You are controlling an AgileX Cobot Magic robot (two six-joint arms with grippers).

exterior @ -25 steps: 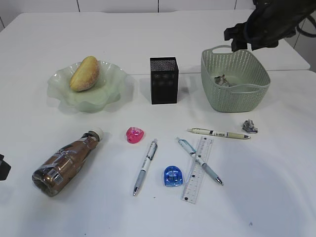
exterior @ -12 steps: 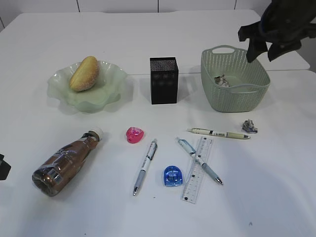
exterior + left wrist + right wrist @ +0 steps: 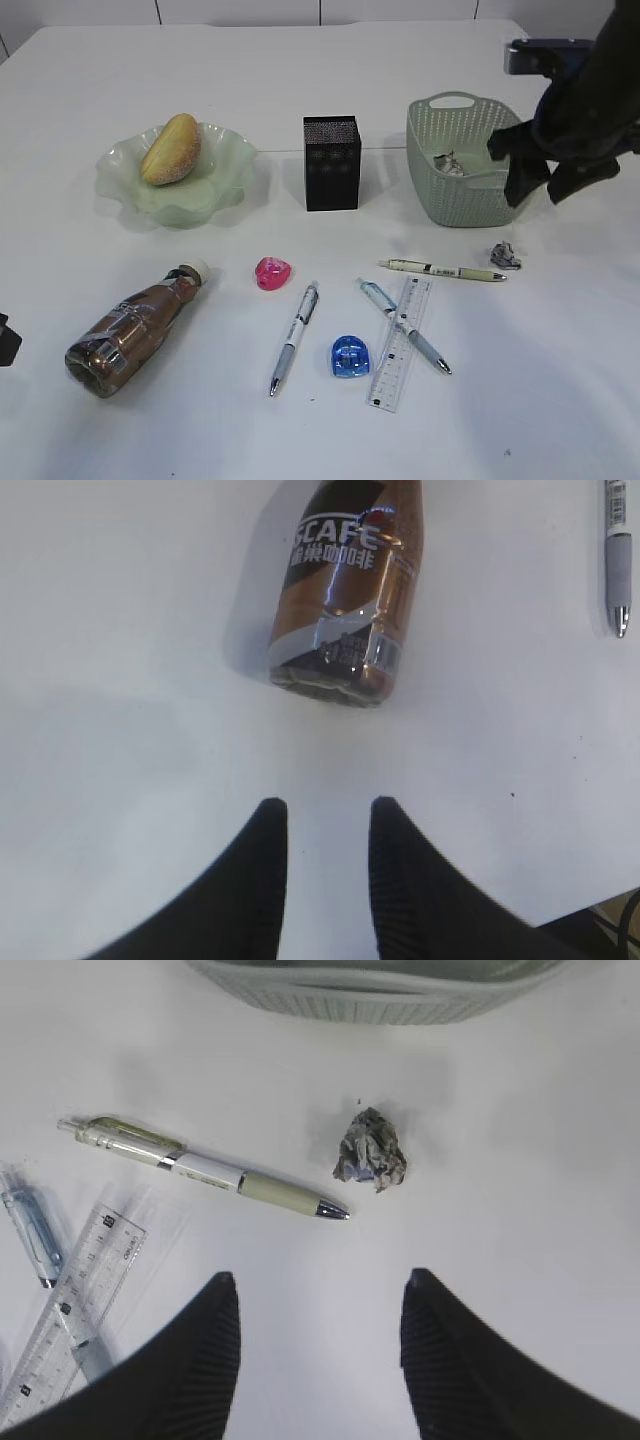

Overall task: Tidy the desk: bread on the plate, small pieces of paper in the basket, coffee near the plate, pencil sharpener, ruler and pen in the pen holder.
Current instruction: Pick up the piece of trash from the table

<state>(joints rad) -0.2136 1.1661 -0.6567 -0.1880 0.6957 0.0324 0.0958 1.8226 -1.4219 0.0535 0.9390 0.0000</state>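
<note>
Coffee (image 3: 345, 590): brown bottle lying on its side on the desk (image 3: 300, 430), at 7 o'clock from the plate (image 3: 215, 190); label reads "…SCAFE", probably Nescafé, over Chinese characters. Crumpled paper (image 3: 370, 1150): grey wad at 6 o'clock from the basket (image 3: 440, 190). Ruler (image 3: 70, 1310): clear, numbered. Left gripper (image 3: 325, 825): jaws narrowly parted, empty. Right gripper (image 3: 320, 1305): jaws spread, empty.

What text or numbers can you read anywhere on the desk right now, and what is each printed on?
"SCAFE": white letters on the coffee bottle label, cut off at the left edge.
Chinese characters under that word: visible, reading 雀巢咖啡.
Ruler scale numbers: too small to read.
Pen barrels: no legible print.
Pen holder: no readable text.
</note>
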